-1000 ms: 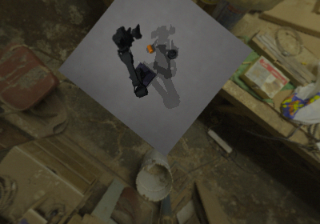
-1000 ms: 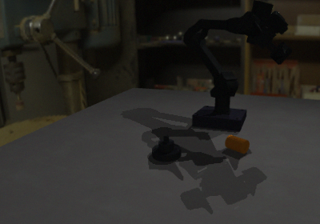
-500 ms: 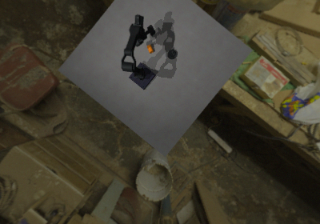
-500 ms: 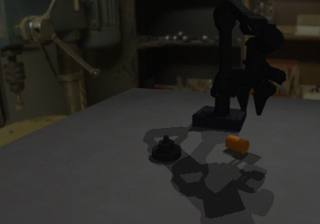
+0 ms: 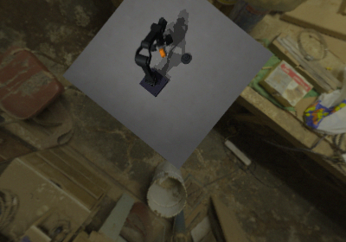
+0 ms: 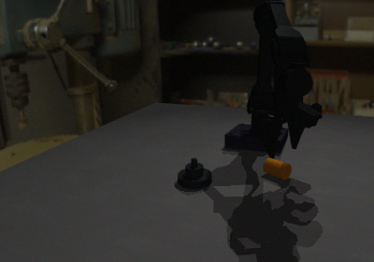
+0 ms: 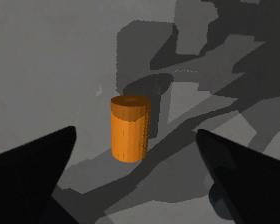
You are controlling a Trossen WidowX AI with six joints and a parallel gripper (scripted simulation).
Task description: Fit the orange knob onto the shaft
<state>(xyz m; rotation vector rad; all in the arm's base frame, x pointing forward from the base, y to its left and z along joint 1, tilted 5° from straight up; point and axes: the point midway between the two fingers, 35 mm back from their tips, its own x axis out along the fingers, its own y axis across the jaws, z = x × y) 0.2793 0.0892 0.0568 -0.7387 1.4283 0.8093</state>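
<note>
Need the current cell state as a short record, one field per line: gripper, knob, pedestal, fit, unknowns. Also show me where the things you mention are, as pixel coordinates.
gripper: black parallel-jaw gripper (image 5: pixel 166 47) (image 6: pixel 283 152) (image 7: pixel 137 133), open, holding nothing, fingers either side of the knob in wrist view
knob: orange ribbed cylinder (image 5: pixel 163 53) (image 6: pixel 277 168) (image 7: pixel 130 132), lying on its side on the grey table (image 5: pixel 182 112) (image 6: pixel 117 206) (image 7: pixel 51 50)
pedestal: dark round stepped pedestal (image 5: pixel 186 59) (image 6: pixel 194 178), upright, shaft (image 6: pixel 194 161) bare
fit: not started
unknown: shaft's flat side

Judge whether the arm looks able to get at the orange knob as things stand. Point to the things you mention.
Probably yes: the gripper (image 6: pixel 283 152) (image 7: pixel 137 133) is open above the orange knob (image 5: pixel 163 53) (image 6: pixel 277 168) (image 7: pixel 130 131), which lies on its side, and nothing shows between fingers and knob.
</note>
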